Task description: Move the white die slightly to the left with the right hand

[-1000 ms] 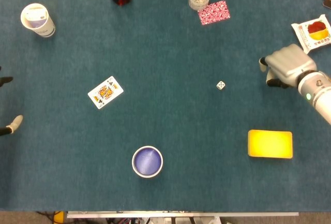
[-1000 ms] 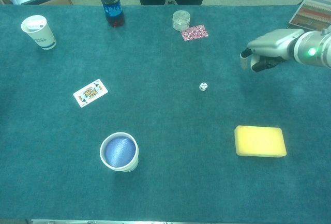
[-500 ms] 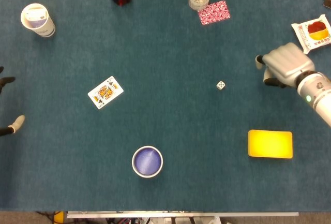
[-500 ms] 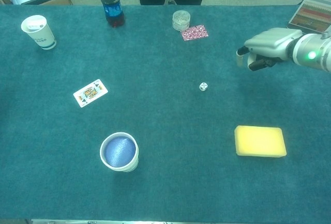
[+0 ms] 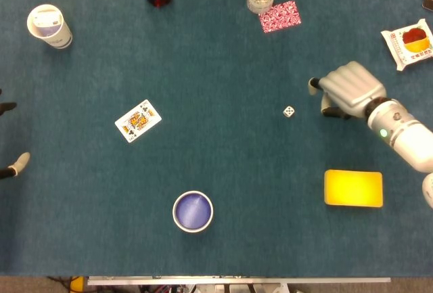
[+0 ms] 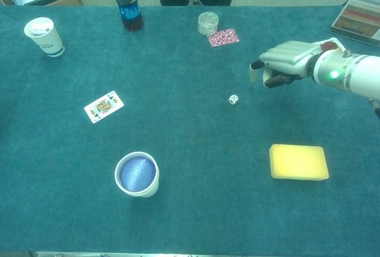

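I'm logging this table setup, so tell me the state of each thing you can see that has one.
white die: lying on the cloth, untouched
right hand: fingers curled, holding nothing, right of the die
left hand: only fingertips show at the edge
soda bottle: upright, blue cap on
blue cup: upright, open top
white paper cup: upright
playing card: face up
yellow sponge: lying flat
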You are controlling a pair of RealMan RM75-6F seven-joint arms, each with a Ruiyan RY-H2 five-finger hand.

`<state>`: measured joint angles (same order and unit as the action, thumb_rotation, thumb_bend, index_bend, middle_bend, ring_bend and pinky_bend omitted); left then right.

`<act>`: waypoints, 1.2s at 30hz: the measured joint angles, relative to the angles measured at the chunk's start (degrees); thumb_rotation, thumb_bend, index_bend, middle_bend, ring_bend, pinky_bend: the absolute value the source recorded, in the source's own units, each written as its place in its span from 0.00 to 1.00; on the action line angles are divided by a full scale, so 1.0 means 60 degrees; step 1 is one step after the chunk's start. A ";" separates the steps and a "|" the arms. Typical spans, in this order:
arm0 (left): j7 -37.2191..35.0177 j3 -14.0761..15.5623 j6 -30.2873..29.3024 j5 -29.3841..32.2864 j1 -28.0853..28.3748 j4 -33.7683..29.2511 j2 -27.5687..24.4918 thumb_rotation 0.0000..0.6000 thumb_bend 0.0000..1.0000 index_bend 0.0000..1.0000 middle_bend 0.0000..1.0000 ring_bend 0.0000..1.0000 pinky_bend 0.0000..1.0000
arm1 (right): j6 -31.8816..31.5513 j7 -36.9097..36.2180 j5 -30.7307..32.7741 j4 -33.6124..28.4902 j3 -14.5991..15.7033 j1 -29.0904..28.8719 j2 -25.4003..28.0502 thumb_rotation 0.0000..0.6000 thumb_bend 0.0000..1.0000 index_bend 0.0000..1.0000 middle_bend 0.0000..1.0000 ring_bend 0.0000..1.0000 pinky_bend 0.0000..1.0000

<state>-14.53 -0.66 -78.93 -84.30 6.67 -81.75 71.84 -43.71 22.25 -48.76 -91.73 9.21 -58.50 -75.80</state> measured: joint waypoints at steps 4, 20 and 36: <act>-0.0111 0.0021 -0.0001 0.0009 -0.0033 0.0090 0.0024 1.00 0.21 0.19 0.07 0.08 0.36 | 0.0268 -0.0223 -0.0152 0.0118 -0.0175 0.0109 -0.0106 0.42 1.00 0.33 1.00 1.00 1.00; -0.0328 0.0053 -0.0034 -0.0047 -0.0087 0.0263 0.0080 1.00 0.21 0.19 0.07 0.08 0.36 | 0.0945 -0.0636 -0.0679 0.0583 -0.0619 0.0411 -0.0516 0.46 1.00 0.33 1.00 1.00 1.00; -0.0430 0.0087 -0.0061 -0.0023 -0.0178 0.0345 0.0116 1.00 0.21 0.19 0.07 0.08 0.36 | 0.1268 -0.0737 -0.0864 0.0849 -0.0794 0.0555 -0.0733 0.47 1.00 0.33 1.00 1.00 1.00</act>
<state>-17.11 -0.14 -79.29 -84.44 5.60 -79.67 72.54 -36.10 17.83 -53.95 -86.64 4.45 -55.17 -80.19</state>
